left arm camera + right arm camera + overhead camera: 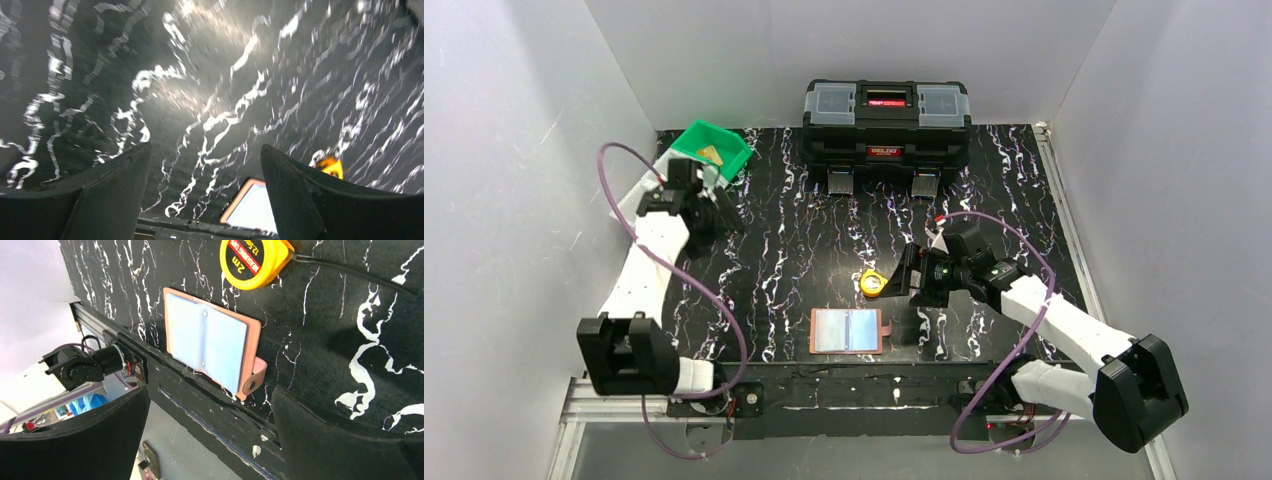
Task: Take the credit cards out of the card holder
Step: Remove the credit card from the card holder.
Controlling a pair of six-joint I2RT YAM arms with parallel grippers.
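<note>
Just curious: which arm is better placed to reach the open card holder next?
Probably right: the right gripper hovers open beside the card holder; the left gripper is by the green bin.

Tan card holder (848, 331) lies open flat, bluish sleeves up, at the near edge.

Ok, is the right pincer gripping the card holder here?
No, the right pincer stands open and empty, while the card holder lies spread open on the table beyond it.
</note>
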